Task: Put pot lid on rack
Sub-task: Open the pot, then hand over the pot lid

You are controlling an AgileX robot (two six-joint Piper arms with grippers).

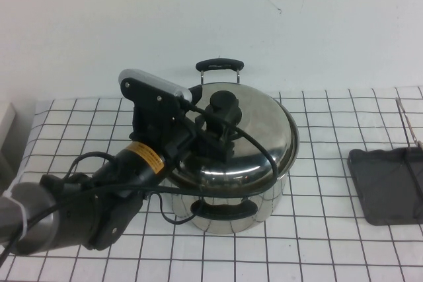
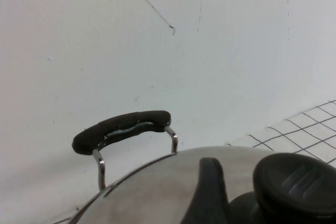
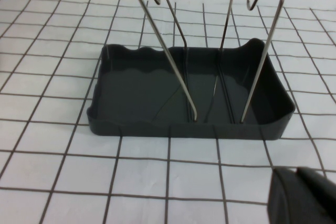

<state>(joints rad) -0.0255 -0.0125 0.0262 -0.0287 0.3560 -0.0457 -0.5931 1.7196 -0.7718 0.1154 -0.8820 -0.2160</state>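
L gripper (image 1: 215,138) on pot lid (image 1: 264,137) knob, R gripper (image 3: 304,198) near rack (image 3: 189,90)

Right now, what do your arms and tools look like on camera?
The left arm is black with a grey sleeve section near its base, a yellow-orange label with dark print, and loose black cables. A silver-capped black camera module sits on the wrist. Its left tool is black, at the pot lid knob. Of the right tool, only a dark rounded corner shows, near the rack.
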